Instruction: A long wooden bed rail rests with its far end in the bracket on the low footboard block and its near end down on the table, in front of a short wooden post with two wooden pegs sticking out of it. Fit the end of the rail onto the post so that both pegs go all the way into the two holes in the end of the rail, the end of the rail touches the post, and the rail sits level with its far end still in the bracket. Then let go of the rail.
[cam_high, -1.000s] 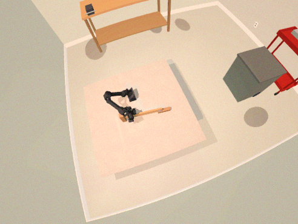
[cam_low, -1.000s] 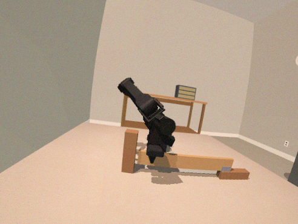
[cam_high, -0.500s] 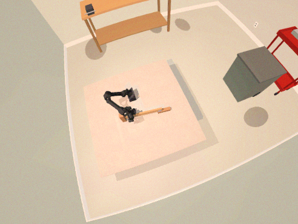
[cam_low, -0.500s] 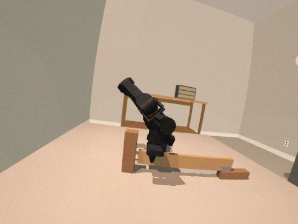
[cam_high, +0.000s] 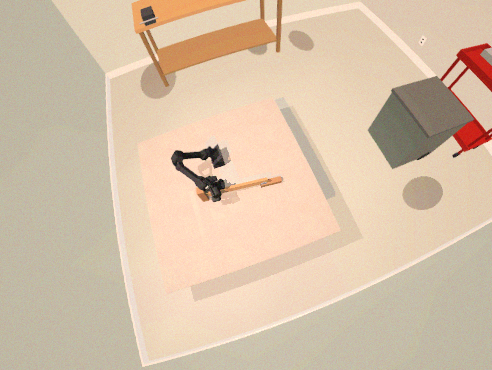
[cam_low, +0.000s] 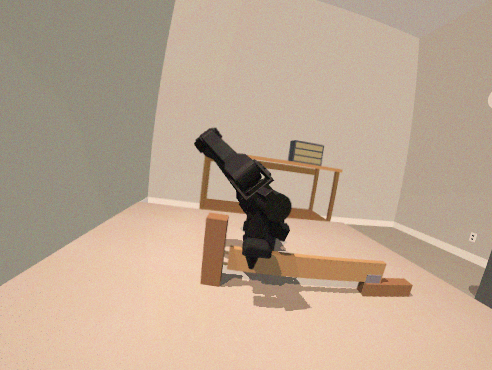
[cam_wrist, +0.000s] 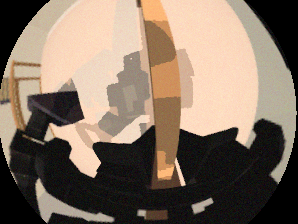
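Observation:
The wooden rail (cam_high: 248, 185) (cam_low: 325, 267) (cam_wrist: 166, 80) stands on edge. Its far end sits in the grey bracket (cam_low: 373, 279) on the low footboard block (cam_low: 395, 288) (cam_high: 273, 182). Its near end is raised off the table, beside the upright post (cam_low: 214, 250) (cam_high: 202, 195). A narrow gap shows between rail end and post in the exterior view, with parts of the pegs (cam_low: 226, 256) visible in it. The rail looks close to level; whether the peg tips are in the holes is hidden. My gripper (cam_low: 252, 262) (cam_wrist: 160, 127) is shut on the rail near its post end.
The arm (cam_high: 189, 170) (cam_low: 227, 155) reaches over the rail from its base. The pale table top (cam_high: 240, 230) (cam_low: 150, 320) lies under everything. A wooden workbench (cam_high: 215, 45) (cam_low: 272, 164), a grey cabinet (cam_high: 410, 125) and a red cart (cam_high: 472, 135) stand away from the table.

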